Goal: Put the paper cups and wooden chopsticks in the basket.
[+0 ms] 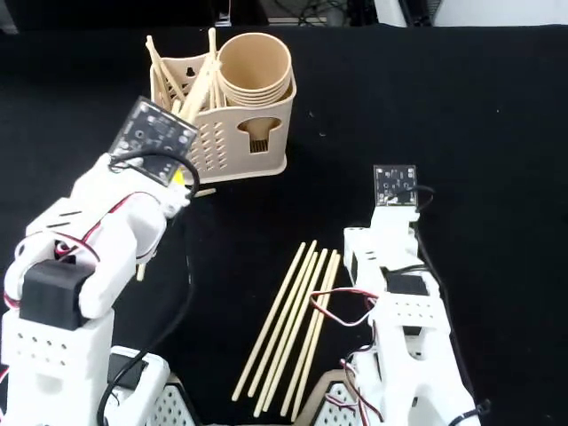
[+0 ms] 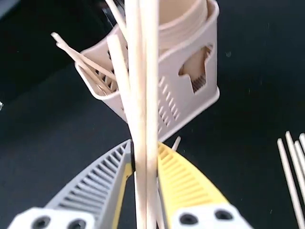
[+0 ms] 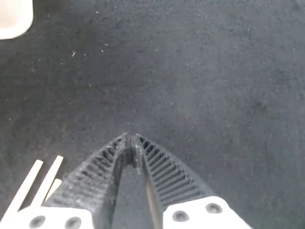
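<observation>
A beige basket (image 1: 253, 142) stands at the back of the black table, with stacked paper cups (image 1: 256, 64) in one compartment and several wooden chopsticks (image 1: 169, 75) leaning in the other. My left gripper (image 2: 144, 164) is shut on a few chopsticks (image 2: 142, 90), held upright just in front of the basket (image 2: 183, 102), their tips near its rim. In the high view this gripper (image 1: 181, 188) sits at the basket's front left corner. Several loose chopsticks (image 1: 291, 324) lie between the arms. My right gripper (image 3: 130, 144) is shut and empty, low over bare cloth.
The right arm (image 1: 395, 266) rests right of the loose chopsticks, whose ends (image 3: 37, 183) lie beside its gripper. A corner of the basket (image 3: 13, 19) is farther off. Open black cloth spreads to the right and behind.
</observation>
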Controlling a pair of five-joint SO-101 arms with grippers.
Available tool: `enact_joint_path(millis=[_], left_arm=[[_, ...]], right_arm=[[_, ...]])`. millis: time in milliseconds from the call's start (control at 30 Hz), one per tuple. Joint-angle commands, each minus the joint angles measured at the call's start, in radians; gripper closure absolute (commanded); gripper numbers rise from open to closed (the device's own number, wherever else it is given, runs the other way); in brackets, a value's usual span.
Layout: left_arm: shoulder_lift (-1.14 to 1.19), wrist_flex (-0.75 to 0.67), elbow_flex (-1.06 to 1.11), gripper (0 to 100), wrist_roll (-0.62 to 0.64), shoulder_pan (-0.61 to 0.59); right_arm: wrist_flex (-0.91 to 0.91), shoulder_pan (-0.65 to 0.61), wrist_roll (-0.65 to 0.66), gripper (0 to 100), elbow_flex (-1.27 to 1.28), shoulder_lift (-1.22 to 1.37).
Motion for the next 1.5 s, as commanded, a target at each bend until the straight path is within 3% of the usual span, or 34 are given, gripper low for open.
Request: enact_joint_path(millis=[0,267,633,1067,1233,1467], left_arm=[[-0.017,-0.077,-0.059,97,0.054,-0.01],[-0.008,-0.287,-0.05,97,0.164,-0.012],[-0.018,-0.33,0.018,97,0.169,-0.012],[-0.017,-0.68,0.022,97,0.186,-0.012],[0.017,-0.888,0.081,97,0.281,-0.01],[0.184,-1.175,0.182,97,0.288,-0.042]], right_arm=[[-0.018,0.006,0.012,97.7,-0.005,-0.013],[-0.018,0.006,0.012,97.7,-0.005,-0.013],[-0.018,0.006,0.012,97.7,-0.005,-0.013],[-0.02,0.006,0.012,97.7,-0.005,-0.013],[-0.02,0.006,0.012,97.7,-0.005,-0.013],[-0.02,0.006,0.012,97.7,-0.005,-0.013]])
